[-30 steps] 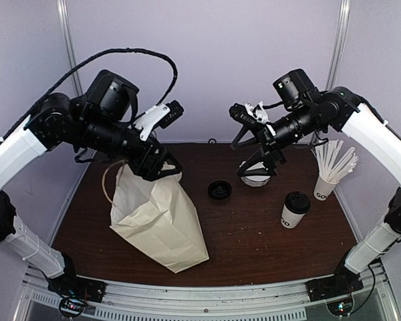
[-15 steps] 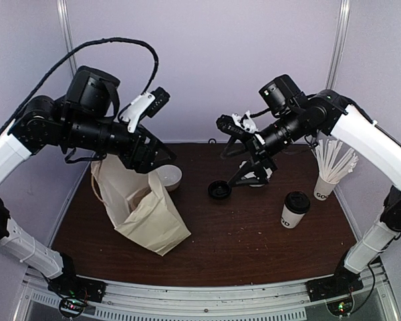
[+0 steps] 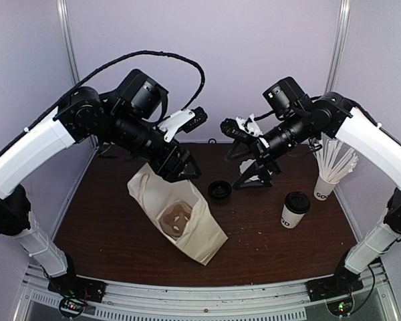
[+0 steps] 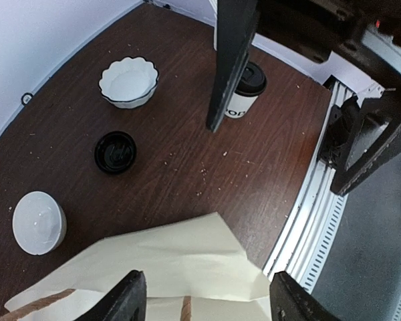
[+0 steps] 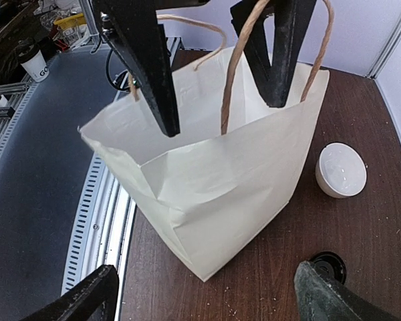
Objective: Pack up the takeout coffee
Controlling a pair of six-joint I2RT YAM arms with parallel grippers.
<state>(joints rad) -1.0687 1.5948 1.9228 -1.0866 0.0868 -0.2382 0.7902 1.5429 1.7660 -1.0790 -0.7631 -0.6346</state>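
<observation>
One dark wood-grain desk, flecked with crumbs, carries everything. Two arms reach over it, the left arm and the right arm, each white-shelled with black joints. One cream paper bag, creased, with two brown twisted handles, leans across the desk around 8 o'clock, its mouth raised toward 11 o'clock. The left claw sits at that mouth with its jaws partly open; whether they press on the paper I cannot tell. The right claw hangs past centre toward 1 o'clock, jaws wide apart, gripping nothing. There are two tapered white paper cups. The takeout coffee cup stands upright at 4 o'clock, dark block letters on its side, capped by its round black fitted lid. The other, the stick cup, bristles with white sticks at 3 o'clock. There are two white ceramic bowls, a scalloped bowl and a smooth bowl. A second black lid, the loose lid, lies flat near centre, between them.
</observation>
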